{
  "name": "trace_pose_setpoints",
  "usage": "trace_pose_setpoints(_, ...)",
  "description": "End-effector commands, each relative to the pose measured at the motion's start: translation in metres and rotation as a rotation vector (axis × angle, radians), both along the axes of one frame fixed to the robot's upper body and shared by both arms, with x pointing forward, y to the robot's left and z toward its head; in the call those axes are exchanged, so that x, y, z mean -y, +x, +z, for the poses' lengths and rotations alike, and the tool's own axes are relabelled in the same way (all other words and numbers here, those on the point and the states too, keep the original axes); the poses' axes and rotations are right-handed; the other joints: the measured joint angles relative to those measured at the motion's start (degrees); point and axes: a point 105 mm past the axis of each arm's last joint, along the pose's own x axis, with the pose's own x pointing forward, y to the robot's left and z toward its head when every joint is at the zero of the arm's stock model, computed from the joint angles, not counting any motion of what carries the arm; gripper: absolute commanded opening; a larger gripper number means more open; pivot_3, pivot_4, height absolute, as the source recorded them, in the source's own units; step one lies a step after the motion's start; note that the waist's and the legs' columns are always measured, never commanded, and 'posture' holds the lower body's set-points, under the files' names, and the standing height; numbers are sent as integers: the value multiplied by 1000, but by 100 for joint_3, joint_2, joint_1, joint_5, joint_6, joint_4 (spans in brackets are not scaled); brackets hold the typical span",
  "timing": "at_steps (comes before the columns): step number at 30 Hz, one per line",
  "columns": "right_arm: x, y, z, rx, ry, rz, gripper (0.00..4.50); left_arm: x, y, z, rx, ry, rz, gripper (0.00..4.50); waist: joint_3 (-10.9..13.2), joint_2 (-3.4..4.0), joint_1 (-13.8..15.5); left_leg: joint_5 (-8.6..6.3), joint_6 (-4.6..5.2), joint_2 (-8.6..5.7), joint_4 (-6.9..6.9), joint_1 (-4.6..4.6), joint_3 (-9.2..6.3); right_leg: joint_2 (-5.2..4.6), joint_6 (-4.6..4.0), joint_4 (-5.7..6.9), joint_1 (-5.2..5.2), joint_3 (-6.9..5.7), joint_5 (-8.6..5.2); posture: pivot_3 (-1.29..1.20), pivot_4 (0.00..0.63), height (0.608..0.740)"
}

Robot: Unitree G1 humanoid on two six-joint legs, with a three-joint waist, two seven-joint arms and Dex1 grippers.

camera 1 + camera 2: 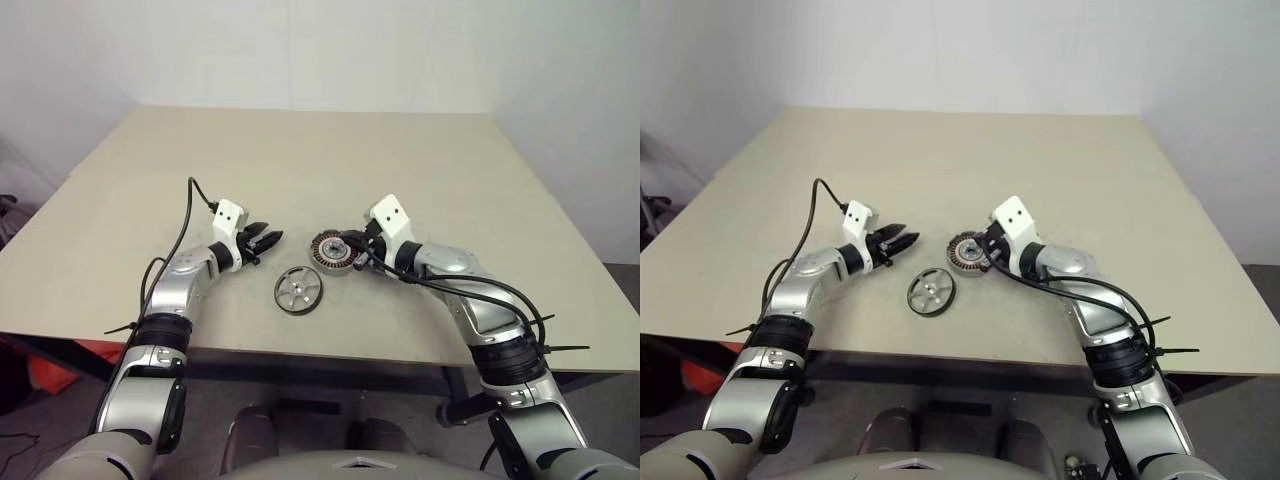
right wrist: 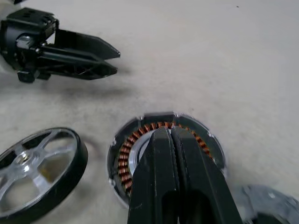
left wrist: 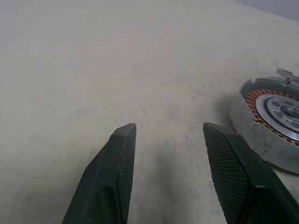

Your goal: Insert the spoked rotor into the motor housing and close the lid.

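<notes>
Left eye view: spoked rotor (image 1: 298, 290) flat near the table's (image 1: 300, 160) front edge, between empty, parted left gripper (image 1: 268, 240) and motor housing (image 1: 334, 251), above which the right gripper (image 2: 172, 135) hovers clenched, empty; the left is nearer.

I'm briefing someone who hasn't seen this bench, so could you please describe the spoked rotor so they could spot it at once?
On the beige table, look near its front edge, between the two robot arms. The spoked rotor lies flat there, nearer the edge than the motor housing. It is a dark-rimmed wheel with silvery spokes and open gaps, whereas the housing is a thick puck ringed with copper windings.
</notes>
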Motion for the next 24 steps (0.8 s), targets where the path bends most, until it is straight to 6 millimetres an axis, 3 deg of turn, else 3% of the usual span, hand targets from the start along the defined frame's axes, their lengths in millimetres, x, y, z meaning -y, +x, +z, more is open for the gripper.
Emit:
trace_pose_setpoints(1,-2,11,14,61,11,-10,19,-2,1,11,46,-4,-1,2434,0,0,3,0,0,0,1,0,0,0,0,0,1,0,0,0,0,740)
trace_pose_setpoints(7,-2,23,-6,20,6,-52,19,-4,1,13,48,2,4,2434,0,0,-3,0,0,1,1,1,0,1,0,2,0,0,0,0,0,740)
trace_pose_setpoints(15,-14,16,-27,-33,0,-53,19,-9,2,14,48,8,18,2434,0,0,-4,0,0,1,-1,-1,0,2,-1,1,-2,0,0,0,0,740)
trace_pose_setpoints(19,-12,17,-26,-27,-2,-66,19,-9,3,14,49,7,21,2434,0,0,-4,0,0,0,1,0,0,1,0,1,1,0,0,0,0,740)
trace_pose_setpoints(24,-8,21,-9,22,3,-73,19,-8,4,13,48,5,20,2434,0,0,-3,0,-1,1,1,0,0,1,0,2,1,0,0,0,0,740)
